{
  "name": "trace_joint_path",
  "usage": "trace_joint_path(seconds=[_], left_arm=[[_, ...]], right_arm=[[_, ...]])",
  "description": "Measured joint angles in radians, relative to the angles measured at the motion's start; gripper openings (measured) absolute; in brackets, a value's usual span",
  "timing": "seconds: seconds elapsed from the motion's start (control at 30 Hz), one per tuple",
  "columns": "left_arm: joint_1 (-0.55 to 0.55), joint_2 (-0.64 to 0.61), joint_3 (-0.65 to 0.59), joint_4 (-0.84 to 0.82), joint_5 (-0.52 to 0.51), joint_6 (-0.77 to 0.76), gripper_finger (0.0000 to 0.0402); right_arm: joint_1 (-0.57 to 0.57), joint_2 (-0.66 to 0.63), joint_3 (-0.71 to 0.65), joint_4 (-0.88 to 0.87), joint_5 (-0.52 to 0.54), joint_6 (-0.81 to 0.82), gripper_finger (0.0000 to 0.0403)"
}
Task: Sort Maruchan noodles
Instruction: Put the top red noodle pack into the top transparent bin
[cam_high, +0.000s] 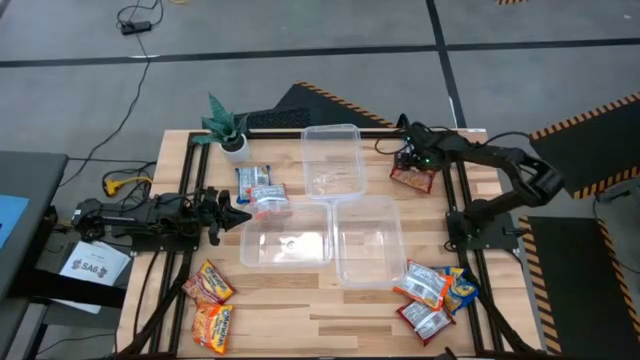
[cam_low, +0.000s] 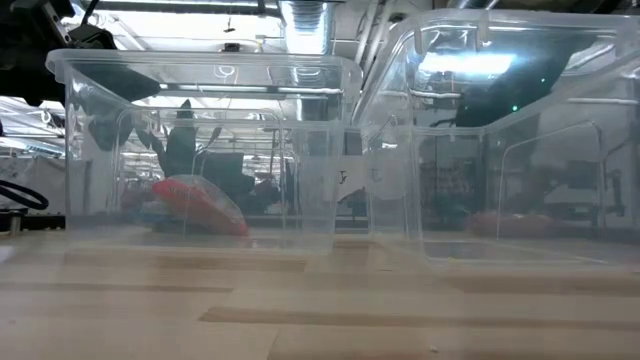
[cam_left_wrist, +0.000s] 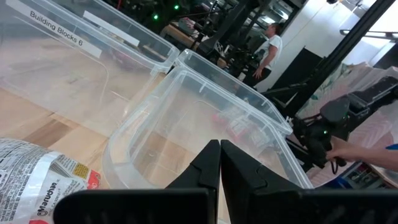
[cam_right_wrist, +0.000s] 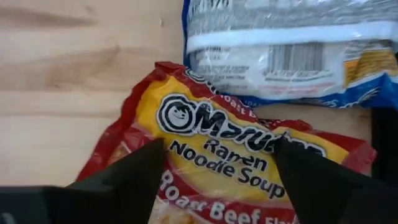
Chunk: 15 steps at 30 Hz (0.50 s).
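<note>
– Red roast-beef packet (cam_right_wrist: 211, 118) sits closest to us under the right wrist camera, label up on the bare wood. We note a blue-white packet (cam_right_wrist: 280, 50) just beyond it, back side up, the two overlapping at one edge.

– Right gripper (cam_right_wrist: 219, 155)?

– Spread wide, one dark finger either side of the red packet's yellow panel, nothing held. Whether the fingertips touch the wrapper we cannot tell. From above we place it at the far right of the table, right of the far clear bin (cam_high: 333, 160).

– Left gripper (cam_high: 235, 215)?

– Raised at the left edge, fingers pressed flat together, nothing between them. It points at the near-left bin (cam_high: 285, 238), and two blue-white packets (cam_high: 262, 190) lie just beside it, towards the small potted plant (cam_high: 228, 128).

– Remaining noodles?

– We count two orange packets (cam_high: 210, 300) at the near-left corner, one behind the other. A mixed heap of packets (cam_high: 432, 295) lies at the near-right corner, touching the near-right bin (cam_high: 368, 240). All three bins look bare inside.

– Room beyond?

– We log a person (cam_left_wrist: 270, 46) standing far off in the left wrist view.
</note>
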Motion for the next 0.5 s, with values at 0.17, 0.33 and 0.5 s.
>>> trace_joint_path(seconds=[0.17,0.33,0.5], left_arm=[[0.0,0.0,0.0,0.0,0.0,0.0,0.0],[0.0,0.0,0.0,0.0,0.0,0.0,0.0],[0.0,0.0,0.0,0.0,0.0,0.0,0.0]], right_arm=[[0.019,0.014,0.001,-0.007,0.003,0.0,0.0179],[0.044,-0.036,0.001,-0.027,0.0,-0.024,0.0019],[0.091,-0.144,0.085,-0.199,-0.003,-0.005,0.0007]])
